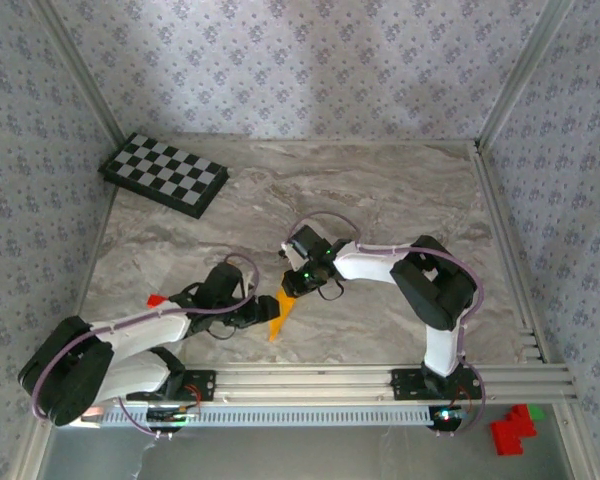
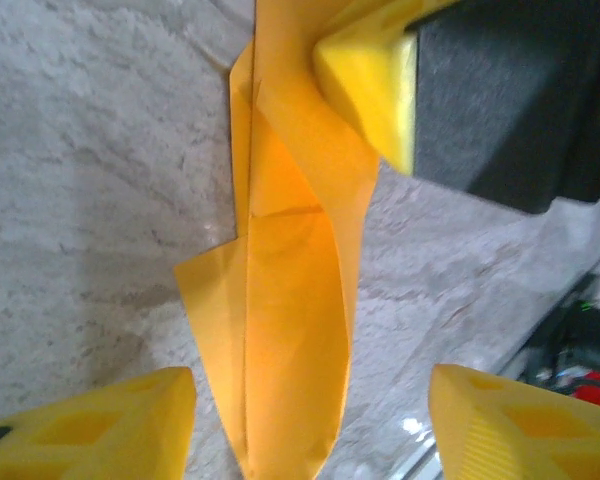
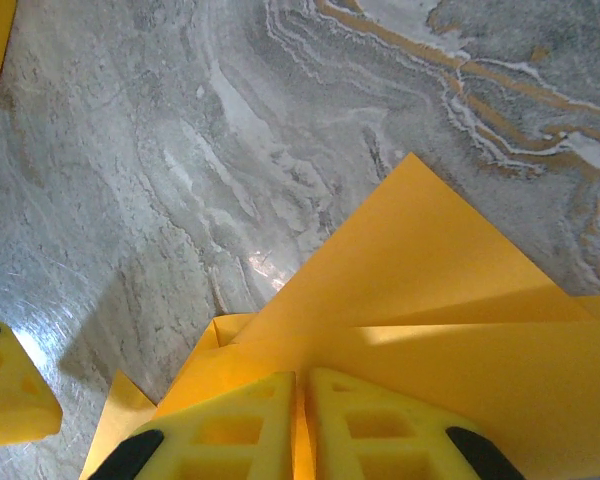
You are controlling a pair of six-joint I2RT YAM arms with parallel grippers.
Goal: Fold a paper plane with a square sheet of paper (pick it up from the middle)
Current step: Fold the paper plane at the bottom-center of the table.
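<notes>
R gripper (image 3: 300, 388) pinching paper plane (image 3: 430, 320) edge.

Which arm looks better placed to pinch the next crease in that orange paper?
Probably left. The left gripper is open with the folded paper between its fingers, ready to pinch; the right gripper is shut on it, holding it.

The right gripper (image 3: 302, 400) has its two yellow fingers (image 3: 230, 430) pressed together on the folded sheet of paper (image 3: 430, 300), whose orange-yellow layers taper to a point over the grey marbled table (image 3: 180, 150), another yellow finger (image 3: 10, 385) resting apart to the left.
</notes>
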